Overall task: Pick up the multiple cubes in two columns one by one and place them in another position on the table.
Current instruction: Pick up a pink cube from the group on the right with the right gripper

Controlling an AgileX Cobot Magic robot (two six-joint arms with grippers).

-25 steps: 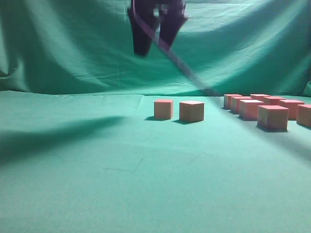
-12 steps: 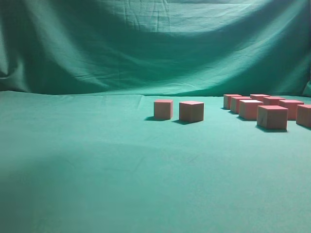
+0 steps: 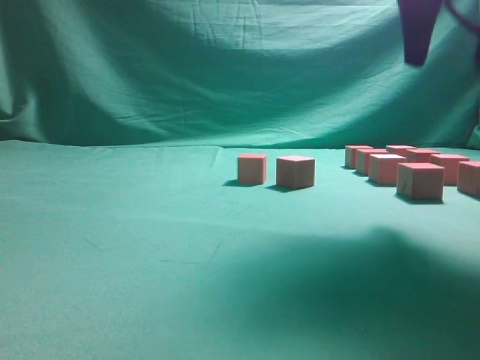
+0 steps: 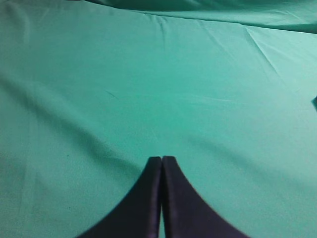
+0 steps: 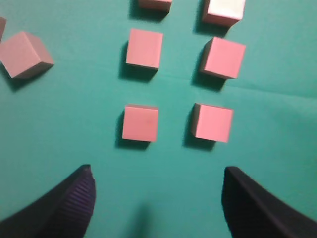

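Several pink-topped wooden cubes stand in two columns at the right of the green table. In the right wrist view the nearest pair is a left cube and a right cube, with more pairs beyond. Two cubes stand apart at mid table; both show in the right wrist view, one only as a sliver at the left edge. My right gripper is open and empty, high above the columns; its dark finger shows at the top right of the exterior view. My left gripper is shut and empty over bare cloth.
Green cloth covers the table and hangs as a backdrop. A broad shadow lies on the cloth at the front right.
The right gripper left the top middle of the exterior view, was out of sight half a second ago, and now shows at the top right above the columns. The cubes have not moved.
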